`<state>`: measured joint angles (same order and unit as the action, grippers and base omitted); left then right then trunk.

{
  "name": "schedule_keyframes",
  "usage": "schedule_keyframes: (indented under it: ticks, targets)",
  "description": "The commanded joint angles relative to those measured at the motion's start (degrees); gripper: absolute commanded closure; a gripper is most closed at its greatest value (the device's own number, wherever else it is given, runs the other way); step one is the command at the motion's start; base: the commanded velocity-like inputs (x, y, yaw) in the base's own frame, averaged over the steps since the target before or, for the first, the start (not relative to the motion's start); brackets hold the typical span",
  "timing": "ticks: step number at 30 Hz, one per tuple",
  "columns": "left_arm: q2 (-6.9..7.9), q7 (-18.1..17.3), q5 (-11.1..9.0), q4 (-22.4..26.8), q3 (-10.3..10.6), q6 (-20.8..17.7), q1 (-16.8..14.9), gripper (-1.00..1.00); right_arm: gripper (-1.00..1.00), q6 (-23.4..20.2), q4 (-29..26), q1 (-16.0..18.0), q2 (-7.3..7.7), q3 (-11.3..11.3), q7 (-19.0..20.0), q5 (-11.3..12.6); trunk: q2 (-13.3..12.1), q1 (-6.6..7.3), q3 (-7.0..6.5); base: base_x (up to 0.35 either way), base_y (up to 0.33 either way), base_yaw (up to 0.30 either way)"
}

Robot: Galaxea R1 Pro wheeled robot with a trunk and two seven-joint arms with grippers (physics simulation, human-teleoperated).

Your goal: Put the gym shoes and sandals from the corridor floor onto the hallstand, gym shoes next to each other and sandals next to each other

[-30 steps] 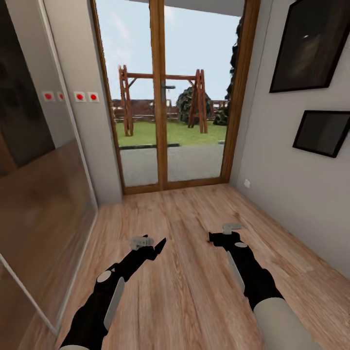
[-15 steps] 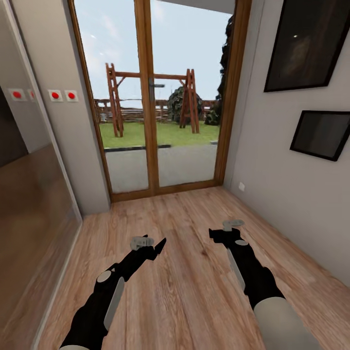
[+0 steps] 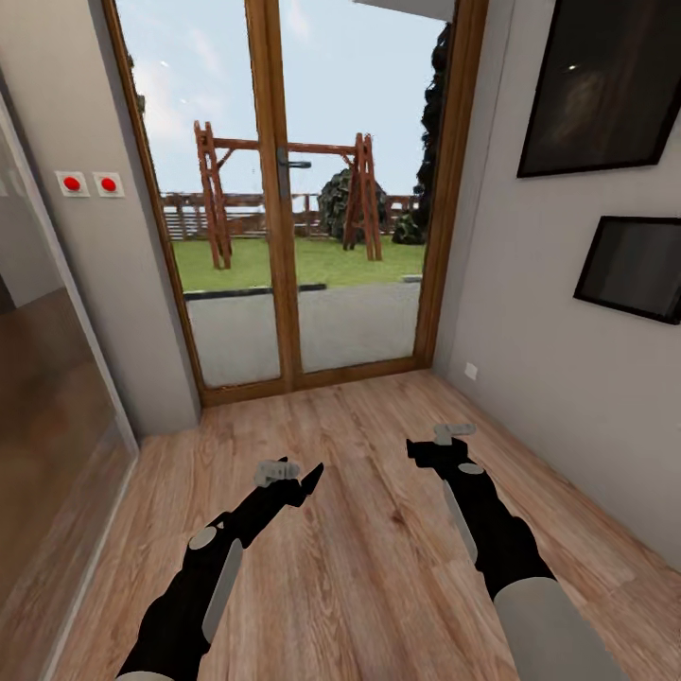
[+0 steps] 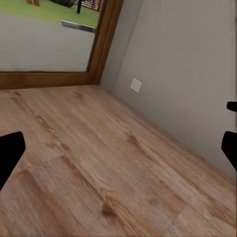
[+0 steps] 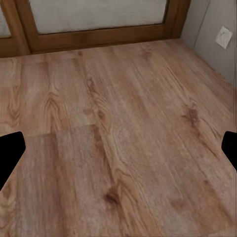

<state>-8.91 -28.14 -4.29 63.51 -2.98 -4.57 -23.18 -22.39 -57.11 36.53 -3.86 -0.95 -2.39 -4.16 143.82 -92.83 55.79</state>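
both hands hang low over the corridor floor, nothing between their fingers: the left hand and the right hand each have fingers spread apart. bare wood-grain planks lie under and ahead of them. beyond the hands stands a wood-framed glass door; a wall socket sits past the right hand. two dark framed pictures hang on the wall to the right hand's outer side.

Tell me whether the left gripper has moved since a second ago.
No. The left gripper holds the same spot in the head view; the glass door and red wall switches slid left, so the camera turned.
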Motion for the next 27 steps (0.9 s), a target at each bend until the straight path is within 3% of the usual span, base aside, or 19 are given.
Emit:
schedule_keyframes:
  ticks: [1,27]
  targets:
    - [-0.06,-0.4,-0.5,0.0,-0.2,-0.5,0.0,-1.0,-1.0,-0.4,0.0,0.0,0.0,-0.1,-0.2,-0.4,0.0,0.0,0.04,0.096,0.0,-0.228]
    - [-0.06,-0.4,-0.5,0.0,-0.2,-0.4,0.0,-1.0,-1.0,-0.4,-0.1,0.0,0.0,-0.1,-0.2,-0.4,0.0,0.0,-0.65,0.022,0.005,-0.28]
